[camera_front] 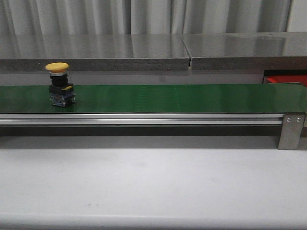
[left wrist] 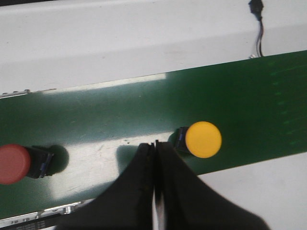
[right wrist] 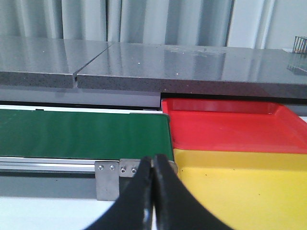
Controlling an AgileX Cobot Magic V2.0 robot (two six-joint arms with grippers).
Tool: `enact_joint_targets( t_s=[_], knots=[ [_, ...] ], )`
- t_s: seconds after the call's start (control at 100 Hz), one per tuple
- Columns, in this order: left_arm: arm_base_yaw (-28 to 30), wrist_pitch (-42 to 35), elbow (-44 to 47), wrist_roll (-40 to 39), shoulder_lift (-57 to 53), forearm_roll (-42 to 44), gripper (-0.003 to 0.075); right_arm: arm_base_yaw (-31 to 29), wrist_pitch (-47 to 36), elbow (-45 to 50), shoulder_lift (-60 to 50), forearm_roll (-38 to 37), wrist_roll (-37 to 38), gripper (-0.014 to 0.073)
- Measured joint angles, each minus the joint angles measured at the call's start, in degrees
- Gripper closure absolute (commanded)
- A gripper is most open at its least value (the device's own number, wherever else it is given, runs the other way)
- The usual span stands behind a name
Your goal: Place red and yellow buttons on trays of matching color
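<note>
Spanning the front view from edge to edge, the green belt point(camera_front: 168, 98) runs on a metal rail point(camera_front: 144, 119) above the white tabletop point(camera_front: 153, 182). A grey slab ledge point(camera_front: 96, 50) runs behind the belt.

At the belt's right end, the right wrist view shows two trays side by side and touching: the red tray point(right wrist: 230, 127) lies farther from the robot, against the ledge, and the yellow tray point(right wrist: 240, 187) lies nearer. Both are bare. In the front view only a red corner point(camera_front: 286, 79) shows behind the belt's right end.

The yellow button point(camera_front: 57, 67) stands upright on the belt near its left end, its cap on a dark body. In the left wrist view the same yellow button point(left wrist: 203, 139) sits just beside the left hand point(left wrist: 155, 148), not touching it. The red button point(left wrist: 13, 164) lies on the belt well apart from the yellow one, at the edge of that view; it is out of the front view.

The left hand hovers over the belt with its fingers point(left wrist: 144, 167) pressed together, holding nothing. The right hand point(right wrist: 154, 165) faces the belt end and trays, its fingers likewise pressed together and holding nothing.
</note>
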Motion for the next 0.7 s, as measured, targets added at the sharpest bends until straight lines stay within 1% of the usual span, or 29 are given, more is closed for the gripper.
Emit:
enact_joint_targets(
  t_s=[0.14, 0.26, 0.39, 0.48, 0.7],
  knots=[
    [-1.4, 0.35, 1.7, 0.0, -3.1, -0.94, 0.0741, 0.0, 0.0, 0.0, 0.0, 0.0, 0.0, 0.0711],
    [-1.5, -0.23, 6.3, 0.0, -6.7, -1.01, 0.0741, 0.0, 0.0, 0.0, 0.0, 0.0, 0.0, 0.0711],
    [-1.5, -4.63, 15.25, -0.13, -12.35, -1.25, 0.0741, 0.0, 0.0, 0.0, 0.0, 0.0, 0.0, 0.0711],
    [-1.5, -8.59, 22.47, -1.99, -17.51, -1.0, 0.0741, 0.0, 0.0, 0.0, 0.0, 0.0, 0.0, 0.0711],
    [-1.5, -16.03, 38.25, -8.46, -31.0, 4.49, 0.0741, 0.0, 0.0, 0.0, 0.0, 0.0, 0.0, 0.0711]
  ],
)
